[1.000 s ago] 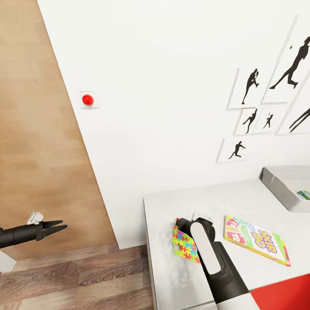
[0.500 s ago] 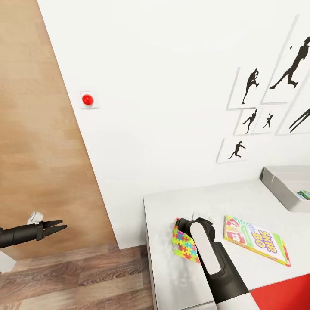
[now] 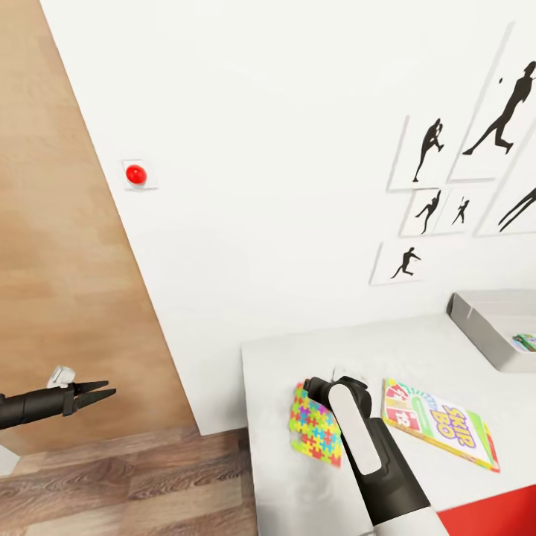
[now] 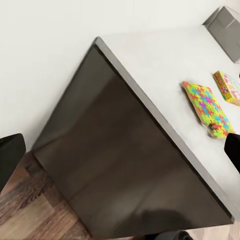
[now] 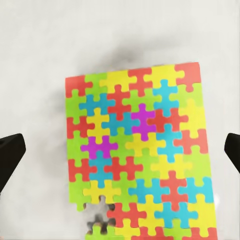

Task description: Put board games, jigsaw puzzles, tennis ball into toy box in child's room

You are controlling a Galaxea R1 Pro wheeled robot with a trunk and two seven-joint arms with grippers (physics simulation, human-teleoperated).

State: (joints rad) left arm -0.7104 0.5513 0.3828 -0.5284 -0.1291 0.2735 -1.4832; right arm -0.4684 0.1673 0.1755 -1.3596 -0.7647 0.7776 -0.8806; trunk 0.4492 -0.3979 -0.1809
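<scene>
- The right gripper (image 5: pixel 120 150) is hovering directly over a jigsaw puzzle (image 3: pixel 316 430) lying flat on the table (image 3: pixel 298 484); in the right wrist view its two dark fingertips (image 5: pixel 10 155) are standing spread wide, one on each side of the board, released and gripping nothing.
- The right arm (image 3: pixel 365 447) is covering the puzzle's far edge in the head view.
- A Skip-Bo board game (image 3: pixel 438 423) is resting flat on the table just beside the arm, apart from the puzzle.
- The toy box (image 3: pixel 491 327) is sitting at the table's far end against the wall (image 3: pixel 260 149), with a small green item (image 3: pixel 525 342) showing inside it.
- The left gripper (image 3: pixel 93 393) is hanging over the wood-plank floor (image 3: pixel 134 484), well apart from the table, its pointed fingers spread wide apart and holding nothing.
- A red button (image 3: pixel 135 175) on a white plate is sitting on the wall.
- Black baseball-player silhouette pictures (image 3: pixel 461 164) are hanging above the toy box.
- In the left wrist view the table's dark side panel (image 4: pixel 115 165) is facing the camera.
</scene>
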